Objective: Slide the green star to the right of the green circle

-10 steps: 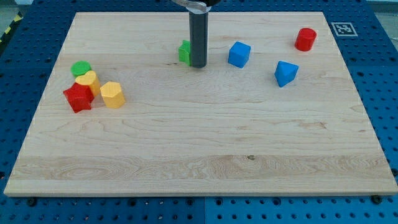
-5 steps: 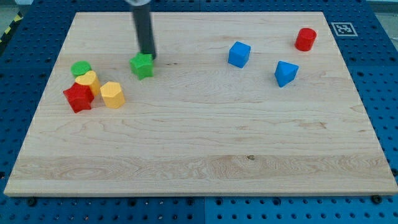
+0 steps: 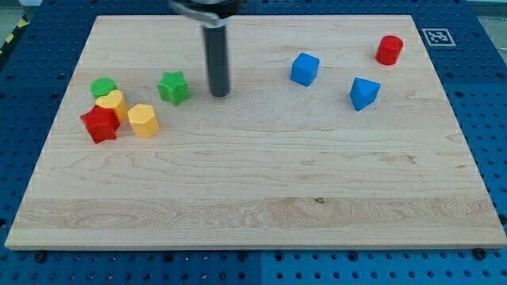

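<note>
The green star (image 3: 173, 87) lies on the wooden board (image 3: 253, 198) at the upper left. The green circle (image 3: 103, 86) sits further to the view's left, at about the same height, with a gap between them. My tip (image 3: 219, 94) is to the right of the green star, a short way off and not touching it. The dark rod rises from the tip toward the view's top.
A yellow block (image 3: 113, 103), a red star (image 3: 100, 123) and a yellow hexagon (image 3: 143, 120) cluster just below the green circle. A blue cube (image 3: 304, 69), a blue block (image 3: 364, 93) and a red cylinder (image 3: 389, 50) lie at the upper right.
The green star has slid left across the board, from near the top middle toward the green circle. My tip followed it left, then moved back to the star's right side.
</note>
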